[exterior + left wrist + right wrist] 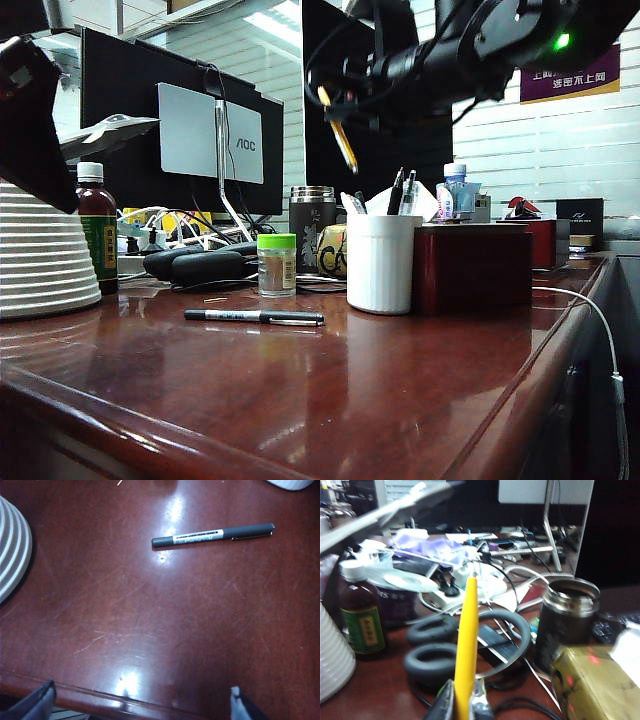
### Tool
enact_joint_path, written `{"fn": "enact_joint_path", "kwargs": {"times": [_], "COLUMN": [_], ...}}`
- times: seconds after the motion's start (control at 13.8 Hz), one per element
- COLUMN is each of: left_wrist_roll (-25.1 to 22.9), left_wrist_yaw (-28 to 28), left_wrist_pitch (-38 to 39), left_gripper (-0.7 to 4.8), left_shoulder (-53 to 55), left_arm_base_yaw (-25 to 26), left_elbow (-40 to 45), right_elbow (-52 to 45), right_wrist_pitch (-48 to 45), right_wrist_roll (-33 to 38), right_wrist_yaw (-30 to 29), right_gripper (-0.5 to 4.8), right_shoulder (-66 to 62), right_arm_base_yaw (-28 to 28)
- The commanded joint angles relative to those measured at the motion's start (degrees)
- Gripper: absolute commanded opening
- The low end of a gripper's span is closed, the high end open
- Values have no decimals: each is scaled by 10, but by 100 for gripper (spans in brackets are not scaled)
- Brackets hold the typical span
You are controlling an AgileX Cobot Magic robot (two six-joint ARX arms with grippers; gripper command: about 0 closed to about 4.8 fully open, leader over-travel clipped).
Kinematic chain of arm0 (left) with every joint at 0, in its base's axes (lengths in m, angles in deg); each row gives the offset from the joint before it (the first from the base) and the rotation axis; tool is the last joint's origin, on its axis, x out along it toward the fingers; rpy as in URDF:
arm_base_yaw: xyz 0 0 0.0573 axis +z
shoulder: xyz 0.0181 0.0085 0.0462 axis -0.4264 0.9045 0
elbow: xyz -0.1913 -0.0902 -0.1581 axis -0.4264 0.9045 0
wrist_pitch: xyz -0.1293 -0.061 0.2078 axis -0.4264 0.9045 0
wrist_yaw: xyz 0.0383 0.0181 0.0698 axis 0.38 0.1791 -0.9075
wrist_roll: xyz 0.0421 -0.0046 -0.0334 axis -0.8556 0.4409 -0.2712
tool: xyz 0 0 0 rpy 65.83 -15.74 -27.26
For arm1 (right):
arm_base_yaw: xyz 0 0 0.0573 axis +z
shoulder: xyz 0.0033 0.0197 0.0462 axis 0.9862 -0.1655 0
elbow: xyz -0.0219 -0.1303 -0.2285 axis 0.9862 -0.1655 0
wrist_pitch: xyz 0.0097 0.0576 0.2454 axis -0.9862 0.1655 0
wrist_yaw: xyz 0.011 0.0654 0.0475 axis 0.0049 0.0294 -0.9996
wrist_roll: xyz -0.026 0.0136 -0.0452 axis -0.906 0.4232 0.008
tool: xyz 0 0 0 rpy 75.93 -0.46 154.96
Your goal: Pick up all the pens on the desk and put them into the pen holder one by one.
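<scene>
The yellow pen (340,135) hangs slanted in the air above and left of the white pen holder (380,262), which has several pens in it. My right gripper (335,105) is shut on its upper end; the right wrist view shows the yellow pen (466,640) pinched between the jaws of the right gripper (464,700). The black pen (255,316) with its white label lies flat on the desk (330,400), left of the holder. My left gripper (141,702) is wide open and empty over the desk's front edge, well short of the black pen (212,534).
A white ribbed cone (40,250) and a brown bottle (97,235) stand at the left. A green-capped jar (277,264), a steel-rimmed tumbler (568,622), black headphones (465,645) and cables sit behind the pen. A dark-red box (472,265) adjoins the holder.
</scene>
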Motion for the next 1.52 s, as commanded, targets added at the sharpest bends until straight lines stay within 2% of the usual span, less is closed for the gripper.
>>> {"fn": "enact_joint_path", "kwargs": {"times": [0.07,0.58,0.65,0.72,0.8,1.23,1.3,1.45,1.52], "left_wrist_roll": [2,2,2,2,2,2,2,2,2], "left_wrist_yaw": [-2,-2,-2,-2,-2,-2,-2,-2,-2], "left_wrist_pitch": [-6,1,5,10,15,15,10,-7,-20], "left_gripper": [479,479,479,479,479,479,479,479,479], "left_shoulder": [-1,-1,-1,-1,-1,-1,-1,-1,-1], "left_arm_base_yaw": [0,0,0,0,0,0,0,0,0], "left_elbow": [-2,-2,-2,-2,-2,-2,-2,-2,-2], "right_elbow": [2,2,2,2,2,2,7,59,107], "right_wrist_pitch": [15,104,109,111,120,168,208,360,457], "right_wrist_roll": [2,2,-6,-9,-21,-41,-55,-107,-132], "right_wrist_yaw": [59,61,61,67,88,73,34,-3,-42], "right_gripper": [-6,-4,153,154,182,182,187,191,191], "right_shoulder": [1,5,6,10,17,62,105,154,153], "right_arm_base_yaw": [0,0,0,0,0,3,12,42,52]}}
